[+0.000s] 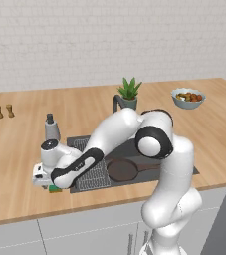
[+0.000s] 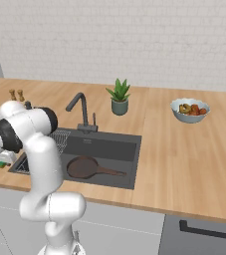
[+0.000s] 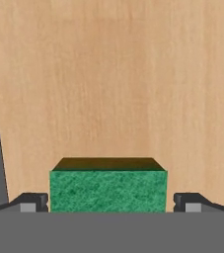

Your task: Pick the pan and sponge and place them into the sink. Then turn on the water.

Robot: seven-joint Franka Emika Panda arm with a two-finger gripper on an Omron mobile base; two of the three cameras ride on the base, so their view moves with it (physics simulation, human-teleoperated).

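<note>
The sponge (image 3: 107, 190), low in the middle of the hand view, lies on the wooden desk (image 3: 108, 74) between the gripper (image 3: 110, 202) fingertips, which stand spread wide on either side without touching it. It looks light and soft (it should squash a little under the pads), so a pinch across its two short sides seems right. In the left base view the arm reaches down to the lower left, just beside the sink (image 1: 181, 164), where the pan (image 1: 123, 170) already rests.
</note>
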